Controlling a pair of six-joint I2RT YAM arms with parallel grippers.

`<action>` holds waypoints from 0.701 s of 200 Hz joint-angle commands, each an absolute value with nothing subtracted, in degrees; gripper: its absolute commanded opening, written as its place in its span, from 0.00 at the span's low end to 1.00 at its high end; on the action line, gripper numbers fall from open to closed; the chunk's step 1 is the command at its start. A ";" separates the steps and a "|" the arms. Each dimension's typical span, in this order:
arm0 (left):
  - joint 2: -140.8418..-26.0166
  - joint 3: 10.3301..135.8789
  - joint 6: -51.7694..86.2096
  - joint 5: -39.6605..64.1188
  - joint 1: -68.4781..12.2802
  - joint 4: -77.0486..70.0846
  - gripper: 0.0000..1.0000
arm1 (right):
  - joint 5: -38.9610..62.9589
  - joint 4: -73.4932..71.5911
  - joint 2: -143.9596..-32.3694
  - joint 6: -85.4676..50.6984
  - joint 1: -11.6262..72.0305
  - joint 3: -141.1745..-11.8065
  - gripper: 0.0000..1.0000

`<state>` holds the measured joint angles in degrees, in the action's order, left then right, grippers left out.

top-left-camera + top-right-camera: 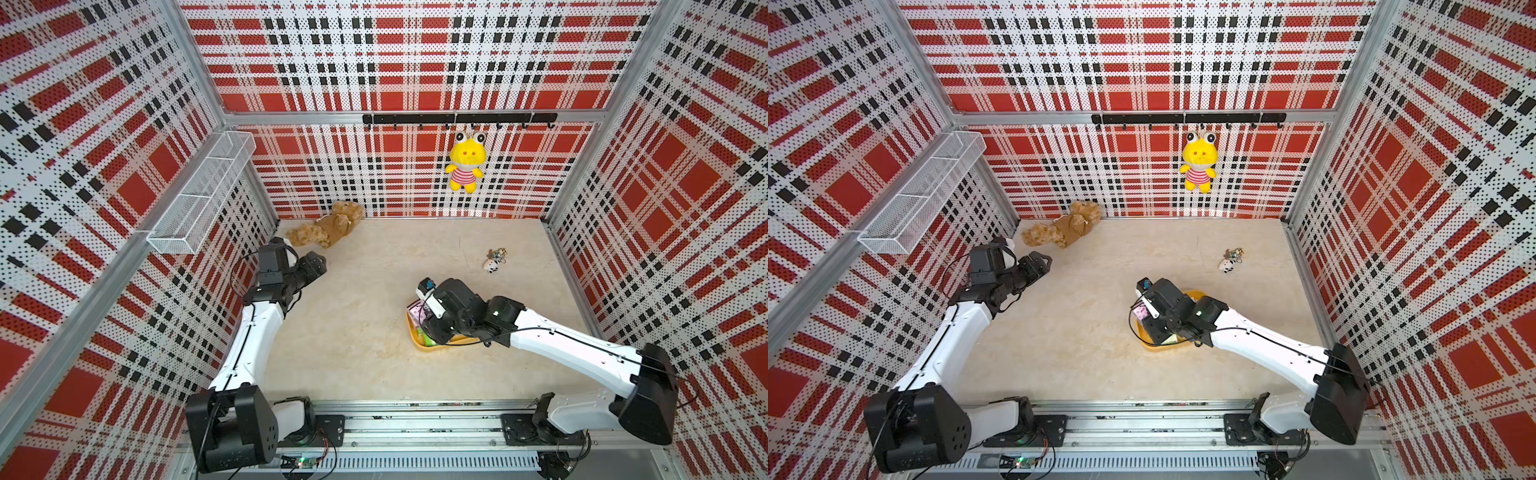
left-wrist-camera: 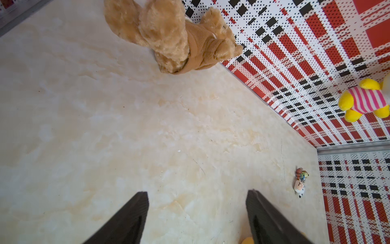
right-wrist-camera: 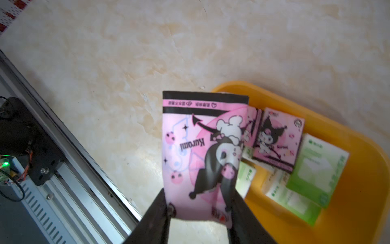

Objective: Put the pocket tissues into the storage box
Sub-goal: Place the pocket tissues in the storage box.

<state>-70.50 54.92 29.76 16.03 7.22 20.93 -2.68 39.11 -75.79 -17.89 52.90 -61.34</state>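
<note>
The right gripper (image 3: pixel 199 208) is pinching one end of a flat pink tissue pack with a black cartoon character (image 3: pixel 198 147), fingers narrow on the soft wrapper, holding it over the left rim of the shallow yellow-orange plastic storage box (image 3: pixel 363 211) where green-and-white packs (image 3: pixel 316 169) and a second pink pack (image 3: pixel 276 139) are lying. Released here, it is risking catching that rim and sliding onto the beige tabletop (image 3: pixel 105 63). Farther off, the left gripper (image 2: pixel 197 196) is hovering wide open and empty near a brown plush bear (image 2: pixel 168 36).
</note>
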 commanded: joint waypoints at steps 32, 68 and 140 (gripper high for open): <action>-71.02 55.91 30.61 14.63 6.09 18.41 0.80 | -1.76 42.55 -71.63 -18.34 49.47 -54.63 0.47; -71.02 55.45 30.50 14.33 6.04 18.18 0.80 | -0.31 41.46 -73.13 -17.15 48.95 -52.73 0.47; -71.28 54.34 30.06 14.06 6.15 17.63 0.80 | 0.71 39.60 -78.84 -15.09 48.50 -53.41 0.48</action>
<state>-70.81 54.89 30.57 14.55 6.33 19.29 0.03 41.43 -77.28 -16.12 48.90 -52.64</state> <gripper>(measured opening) 0.799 0.478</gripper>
